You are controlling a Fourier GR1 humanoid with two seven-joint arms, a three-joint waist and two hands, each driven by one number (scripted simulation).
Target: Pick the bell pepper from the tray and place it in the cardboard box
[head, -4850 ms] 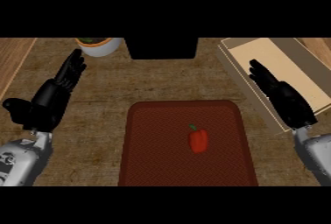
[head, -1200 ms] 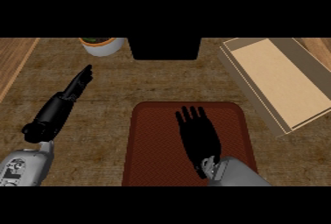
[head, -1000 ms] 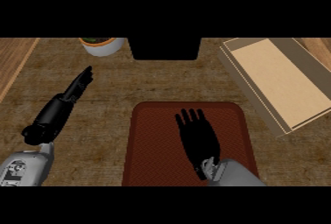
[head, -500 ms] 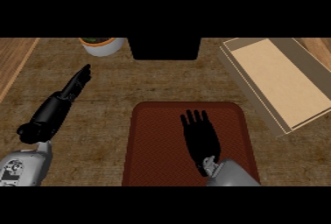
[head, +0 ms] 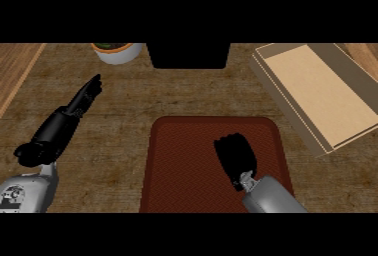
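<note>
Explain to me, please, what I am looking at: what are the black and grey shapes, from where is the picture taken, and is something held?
This is a single view, as from the robot's head, looking steeply down at a brown wooden counter. The grey tubes are its forearms, and the black parts are its hands. The left hand shows at the left, fingers straight, holding nothing. The right hand is over the dark red rectangular tray. No bell pepper shows. It may be hidden under that hand, so I cannot tell whether it is held. At the right is the open light-brown cardboard box. At the top are a white round pot and a black block.
</note>
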